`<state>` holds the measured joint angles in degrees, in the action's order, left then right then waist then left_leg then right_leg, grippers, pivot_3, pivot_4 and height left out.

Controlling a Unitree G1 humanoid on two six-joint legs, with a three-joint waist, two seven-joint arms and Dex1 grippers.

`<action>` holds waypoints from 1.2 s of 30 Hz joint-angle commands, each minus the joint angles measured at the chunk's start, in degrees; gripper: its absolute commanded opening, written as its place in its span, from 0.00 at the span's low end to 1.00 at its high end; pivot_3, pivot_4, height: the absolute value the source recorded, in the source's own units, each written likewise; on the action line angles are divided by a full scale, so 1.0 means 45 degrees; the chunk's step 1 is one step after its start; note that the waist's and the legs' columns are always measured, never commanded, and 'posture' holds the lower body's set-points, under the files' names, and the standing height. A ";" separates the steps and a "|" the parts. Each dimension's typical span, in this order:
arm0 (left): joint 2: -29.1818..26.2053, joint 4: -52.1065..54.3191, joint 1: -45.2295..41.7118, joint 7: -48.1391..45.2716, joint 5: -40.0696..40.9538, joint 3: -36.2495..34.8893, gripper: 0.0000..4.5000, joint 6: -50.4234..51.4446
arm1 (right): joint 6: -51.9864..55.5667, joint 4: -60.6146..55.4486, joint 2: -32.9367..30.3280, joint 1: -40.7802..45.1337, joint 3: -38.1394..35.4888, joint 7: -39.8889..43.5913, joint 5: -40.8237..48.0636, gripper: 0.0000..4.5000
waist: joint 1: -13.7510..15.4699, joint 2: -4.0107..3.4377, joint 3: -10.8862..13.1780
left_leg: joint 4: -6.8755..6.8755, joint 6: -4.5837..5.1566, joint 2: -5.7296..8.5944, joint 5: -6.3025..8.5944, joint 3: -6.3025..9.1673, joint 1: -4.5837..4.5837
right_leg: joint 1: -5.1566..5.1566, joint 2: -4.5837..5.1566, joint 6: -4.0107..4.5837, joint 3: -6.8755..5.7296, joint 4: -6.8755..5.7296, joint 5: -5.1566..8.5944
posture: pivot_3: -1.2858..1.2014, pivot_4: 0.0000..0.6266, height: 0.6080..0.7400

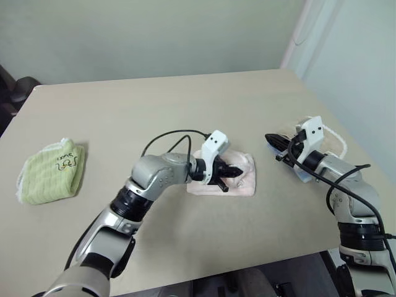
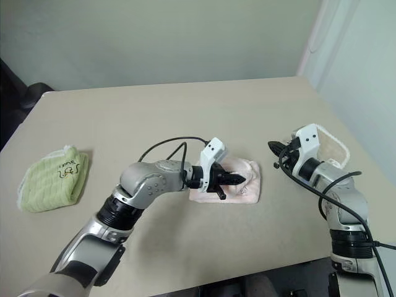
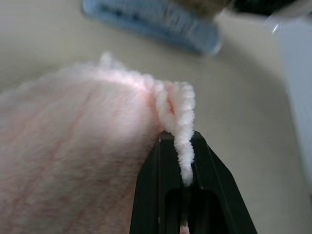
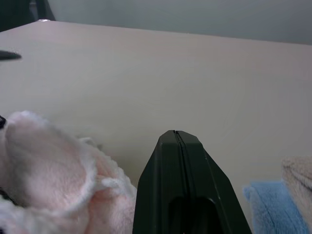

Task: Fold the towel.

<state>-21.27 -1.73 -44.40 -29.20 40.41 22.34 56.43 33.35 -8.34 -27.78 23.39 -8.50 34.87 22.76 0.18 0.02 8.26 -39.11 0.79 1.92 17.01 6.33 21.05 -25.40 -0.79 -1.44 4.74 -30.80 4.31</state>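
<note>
So the pink towel is sitting roughly mid-table, already bunched into a smallish folded bundle. Using it as the reference point for everything else.

Left gripper is right over the towel, reaching in from the towel's left side with its black fingers pointing across it. In the left wrist view you can see the fingers clenched on a fluffy edge of the towel — a thick fold of white-pink terry is pinched right between the two tips and sticks up past them. So that one's definitely grasping the towel.

Right gripper is off to the towel's right, a little further back on the table, hanging above the surface and not touching the towel. Its jaws are pressed together with nothing between them — the right wrist view shows just a thin seam between the two fingers, with the towel lower and off to the side.

Other stuff: a lime-green folded towel lies well to the left of the pink one, and there's a beige towel with a blue cloth to the right of the pink one, just behind the right gripper.
</note>
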 commanded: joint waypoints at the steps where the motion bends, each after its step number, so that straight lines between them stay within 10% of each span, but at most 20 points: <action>1: 0.0650 -0.0263 -0.0271 -0.0355 -0.0416 -0.0574 0.06 -0.0219 | 0.0060 -0.0787 -0.0088 -0.0035 -0.0264 -0.0218 0.0246 0.00 | 0.0002 0.0000 0.0000 | 0.0001 0.0002 0.0000 0.0000 0.0000 0.0000 | 0.0001 0.0001 -0.0003 0.0000 0.0000 0.0001 | 0.52 0.24 1.00; 12: 0.2673 -0.0150 -0.0124 0.0310 0.1988 -0.4998 0.87 0.1544 | 0.0085 -0.0573 -0.0159 0.0129 -0.0086 -0.0069 0.0242 0.00 | 0.0013 0.0000 0.0000 | -0.0001 0.0021 0.0001 -0.0008 -0.0009 -0.0008 | 0.0014 0.0006 -0.0033 0.0003 0.0001 0.0001 | 0.52 0.24 1.00; 20: 0.1513 -0.0854 -0.0318 0.0559 0.2258 -0.7339 0.87 0.1179 | 0.0244 -0.0596 -0.0239 0.0331 0.0115 0.0338 0.0521 0.00 | -0.0006 -0.0002 -0.0001 | 0.0000 0.0031 -0.0002 -0.0014 -0.0023 -0.0027 | 0.0019 0.0004 -0.0055 0.0006 0.0000 -0.0015 | 0.52 0.24 1.00; 25: -0.1474 -0.0683 0.0945 -0.3127 -0.1061 -0.4758 0.58 -0.2714 | 0.0931 -0.1246 0.0057 0.0545 0.0717 0.0591 0.1078 0.00 | -0.0049 -0.0011 -0.0006 | 0.0000 0.0028 -0.0016 -0.0013 -0.0024 -0.0033 | 0.0013 -0.0012 -0.0050 0.0008 -0.0004 -0.0017 | 0.52 0.24 1.00; 32: -0.2204 -0.1434 0.1727 -0.5885 -0.1954 -0.4324 0.01 -0.4718 | 0.1419 -0.1867 0.0580 0.0551 0.1813 0.0601 0.1276 0.00 | 0.0183 -0.0005 -0.0009 | -0.0020 0.0048 0.0011 0.0013 0.0016 0.0011 | 0.0002 0.0008 -0.0047 0.0008 -0.0002 -0.0015 | 0.52 0.24 1.00; 36: -0.2011 -0.1430 0.1868 -0.6252 -0.2030 -0.4227 0.01 -0.4730 | 0.1565 -0.1979 0.0751 0.0440 0.2196 0.0538 0.1302 0.00 | 0.0218 -0.0004 -0.0011 | -0.0020 0.0050 0.0016 0.0028 0.0020 0.0015 | 0.0002 0.0016 -0.0047 0.0008 -0.0002 -0.0015 | 0.52 0.24 1.00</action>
<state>-30.36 -9.15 -36.04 -56.12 31.79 3.38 36.46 40.44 -14.59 -24.42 25.35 1.27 37.09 27.76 1.17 0.01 8.22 -39.20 1.02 1.99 17.15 6.42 21.11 -25.40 -0.72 -1.65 4.77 -30.81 4.25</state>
